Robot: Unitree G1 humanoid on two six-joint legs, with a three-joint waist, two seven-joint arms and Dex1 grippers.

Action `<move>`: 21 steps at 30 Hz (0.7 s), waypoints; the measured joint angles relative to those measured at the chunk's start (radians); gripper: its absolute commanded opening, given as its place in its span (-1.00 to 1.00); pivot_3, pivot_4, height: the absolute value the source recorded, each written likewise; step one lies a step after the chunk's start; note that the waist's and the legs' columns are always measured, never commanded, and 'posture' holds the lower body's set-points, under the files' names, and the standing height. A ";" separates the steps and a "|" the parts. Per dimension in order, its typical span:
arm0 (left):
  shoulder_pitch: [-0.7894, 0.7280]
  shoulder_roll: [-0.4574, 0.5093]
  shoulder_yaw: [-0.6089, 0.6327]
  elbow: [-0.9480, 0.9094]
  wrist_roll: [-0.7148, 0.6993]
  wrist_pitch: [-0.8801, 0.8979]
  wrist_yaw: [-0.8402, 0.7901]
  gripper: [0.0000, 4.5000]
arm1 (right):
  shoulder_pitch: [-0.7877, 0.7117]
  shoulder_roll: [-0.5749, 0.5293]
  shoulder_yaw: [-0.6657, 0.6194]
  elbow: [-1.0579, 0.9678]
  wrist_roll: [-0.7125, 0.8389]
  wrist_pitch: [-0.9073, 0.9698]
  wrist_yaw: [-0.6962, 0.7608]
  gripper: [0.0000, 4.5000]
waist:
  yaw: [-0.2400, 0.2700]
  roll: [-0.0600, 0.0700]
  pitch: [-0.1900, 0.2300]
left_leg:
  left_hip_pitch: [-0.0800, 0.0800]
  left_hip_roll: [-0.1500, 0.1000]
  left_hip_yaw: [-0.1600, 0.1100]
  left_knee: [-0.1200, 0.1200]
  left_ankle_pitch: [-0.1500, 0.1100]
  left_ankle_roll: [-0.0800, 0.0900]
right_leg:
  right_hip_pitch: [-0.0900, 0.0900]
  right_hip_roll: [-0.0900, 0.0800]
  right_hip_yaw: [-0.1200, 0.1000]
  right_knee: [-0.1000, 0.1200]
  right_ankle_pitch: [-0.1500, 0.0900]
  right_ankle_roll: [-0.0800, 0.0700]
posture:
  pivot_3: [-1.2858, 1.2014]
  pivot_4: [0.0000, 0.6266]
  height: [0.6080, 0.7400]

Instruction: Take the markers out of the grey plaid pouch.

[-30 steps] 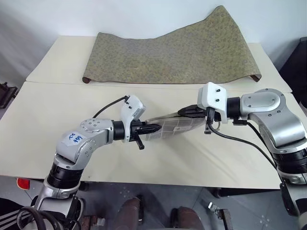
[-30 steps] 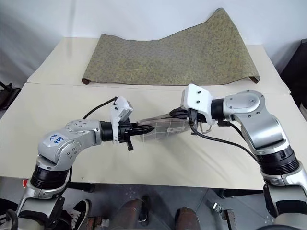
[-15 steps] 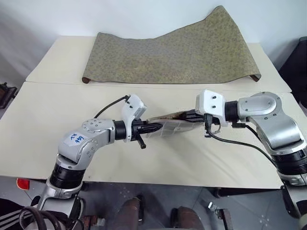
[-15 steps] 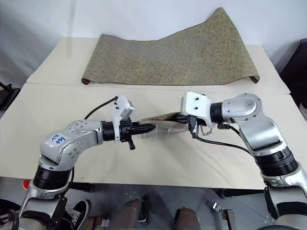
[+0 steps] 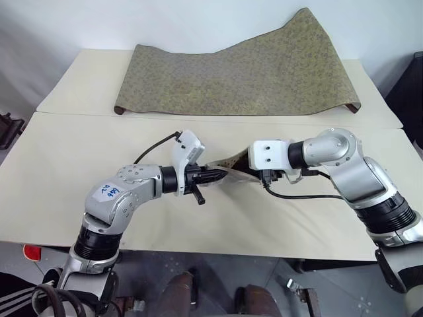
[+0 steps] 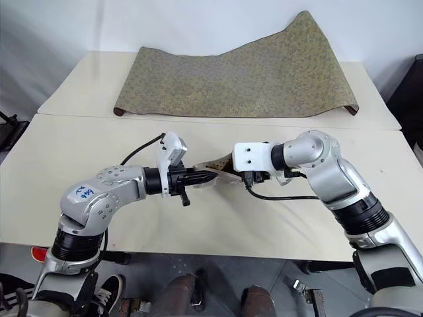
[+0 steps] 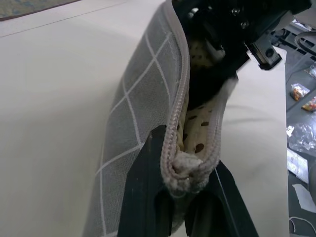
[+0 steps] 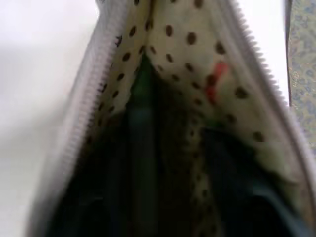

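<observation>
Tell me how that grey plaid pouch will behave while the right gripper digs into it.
Probably floppy: the pouch is thin fabric, and its zipper edges curve and gape instead of standing straight. It likely sags or folds if the left gripper, shut on one end, lets go. The dotted lining looks soft, so it may bunch around the right gripper going in.

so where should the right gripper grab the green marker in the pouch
Grip the green marker by its near end, reaching straight in through the open zip mouth of the grey plaid pouch. It lies lengthwise along the spotted lining, and the left gripper pinches the zip end.
</observation>
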 measured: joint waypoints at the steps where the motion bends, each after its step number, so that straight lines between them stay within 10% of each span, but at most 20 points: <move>1: 0.000 0.000 0.000 0.000 0.000 0.000 0.000 -1.00 | 0.000 0.004 0.000 0.000 0.000 0.007 0.003 0.63 | -0.001 0.000 0.000 | 0.000 0.000 0.000 0.000 0.000 0.000 | 0.000 0.000 0.000 0.000 0.000 0.000 | 0.03 -0.52 1.00; 4: 0.000 -0.002 0.000 0.000 0.000 0.001 0.001 -1.00 | 0.000 0.011 0.000 -0.002 0.000 0.015 0.009 0.99 | -0.002 0.000 0.000 | 0.000 0.000 0.000 0.000 0.000 0.000 | 0.000 0.000 0.000 0.000 0.000 0.000 | 0.03 -0.52 1.00; 11: 0.005 -0.054 0.065 0.035 -0.056 0.034 0.004 -1.00 | 0.000 0.023 -0.008 -0.008 0.000 0.029 -0.003 0.99 | -0.002 0.000 0.000 | 0.000 0.000 0.000 0.000 0.000 0.000 | 0.000 0.000 0.000 0.001 0.000 0.000 | 0.03 -0.52 1.00; 21: 0.046 -0.056 0.113 0.037 -0.098 0.025 -0.030 -1.00 | 0.000 0.045 -0.037 -0.060 0.015 0.072 -0.013 -0.01 | -0.002 0.000 0.000 | 0.000 0.000 0.000 0.000 0.000 0.000 | 0.000 0.000 0.000 0.001 0.000 0.000 | 0.03 -0.52 1.00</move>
